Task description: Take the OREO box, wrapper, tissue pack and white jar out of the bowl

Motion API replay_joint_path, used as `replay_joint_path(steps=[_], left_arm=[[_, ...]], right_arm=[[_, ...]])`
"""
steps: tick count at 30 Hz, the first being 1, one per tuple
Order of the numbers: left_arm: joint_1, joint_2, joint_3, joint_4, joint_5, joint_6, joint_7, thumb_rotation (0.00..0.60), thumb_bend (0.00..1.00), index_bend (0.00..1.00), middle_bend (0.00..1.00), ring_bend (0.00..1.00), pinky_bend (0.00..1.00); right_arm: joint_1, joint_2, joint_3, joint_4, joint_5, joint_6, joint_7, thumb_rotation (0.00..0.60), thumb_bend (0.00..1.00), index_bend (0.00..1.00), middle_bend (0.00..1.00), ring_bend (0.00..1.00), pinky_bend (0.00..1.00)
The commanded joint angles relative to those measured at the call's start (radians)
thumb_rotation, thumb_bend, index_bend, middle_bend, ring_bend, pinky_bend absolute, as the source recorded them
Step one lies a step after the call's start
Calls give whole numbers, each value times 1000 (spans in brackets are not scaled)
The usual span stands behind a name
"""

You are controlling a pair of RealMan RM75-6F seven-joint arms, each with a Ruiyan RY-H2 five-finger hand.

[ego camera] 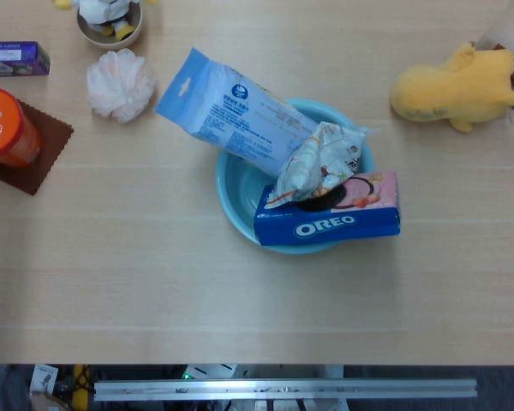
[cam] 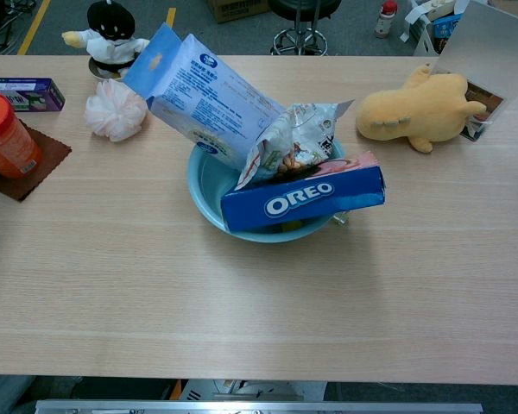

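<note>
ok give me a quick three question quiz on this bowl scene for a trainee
1. True or false: the OREO box lies flat on the table beside the bowl.
2. Which item sticks out over the bowl's rim toward the white bath pouf? A) wrapper B) tissue pack C) yellow plush toy
3. Fill in: the orange canister stands on a brown ____.

Key
1. False; it rests across the bowl's rim.
2. B
3. mat
</note>
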Motion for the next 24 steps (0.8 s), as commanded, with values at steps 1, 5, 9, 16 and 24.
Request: replay_joint_path(steps=[1, 5, 9, 16, 24], left_arm=[[0, 1, 2, -3, -3, -6, 6, 600, 358, 169, 224, 205, 163], [0, 5, 5, -11, -8, -15, 18, 600, 358, 169, 224, 207, 163], [4, 7, 5, -13, 0, -4, 15, 600, 358, 169, 224, 208, 163], [5, 14, 4, -20, -7, -10, 16, 600, 358, 169, 224, 208, 163], [6, 22, 4, -21, -10, -15, 6, 600, 358, 169, 224, 208, 163]], right_arm=[[4, 2, -4, 2, 2, -15, 3, 600, 136, 152, 281, 239, 398], [14, 3, -10, 3, -4, -40, 4, 600, 136, 151, 281, 239, 398], [26, 4, -15, 5, -24, -51, 15, 600, 136, 151, 281, 239, 398], [67, -1, -22, 10, -99, -70, 18, 600, 111, 163, 293, 239, 398], [152, -13, -25, -34, -162, -171, -46, 600, 31, 260, 339, 251, 399]])
